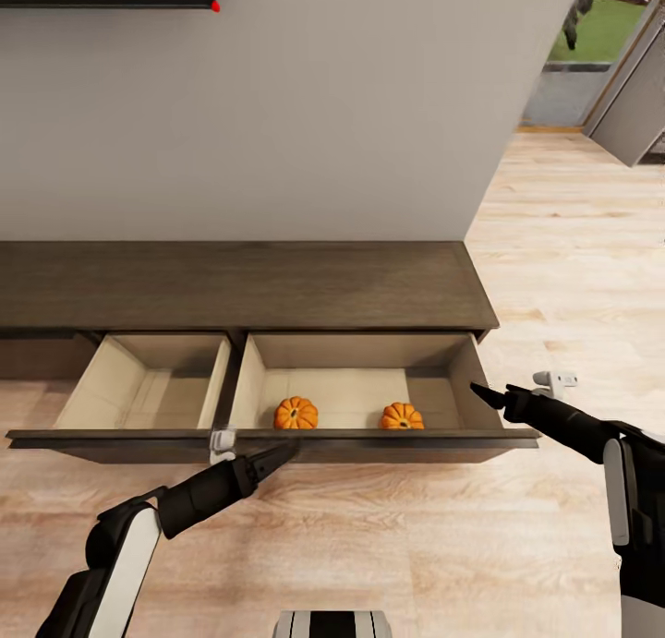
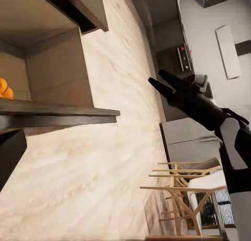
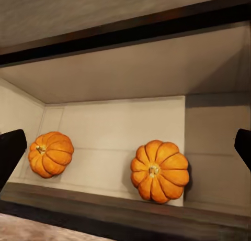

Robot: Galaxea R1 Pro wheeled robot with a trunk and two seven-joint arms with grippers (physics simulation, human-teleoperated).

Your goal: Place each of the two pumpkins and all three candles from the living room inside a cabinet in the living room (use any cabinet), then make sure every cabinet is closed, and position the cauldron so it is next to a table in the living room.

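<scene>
Right now both grippers hang near the front board, left gripper [image 1: 277,455] spread empty, right gripper [image 1: 487,395] spread empty. Just beyond, both pumpkins [image 1: 296,413] [image 1: 402,416] sit inside the cabinet's [image 1: 240,285] open right drawer [image 1: 356,449]. Closing means pushing that front away; left arm's closer.

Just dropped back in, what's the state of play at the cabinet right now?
The cabinet has two drawers pulled out. Both pumpkins lie in the right-hand drawer, apart from each other; the left drawer looks empty. The left end effector hangs just in front of the drawer fronts, and the right end effector is at the right drawer's corner. Neither holds anything.
</scene>
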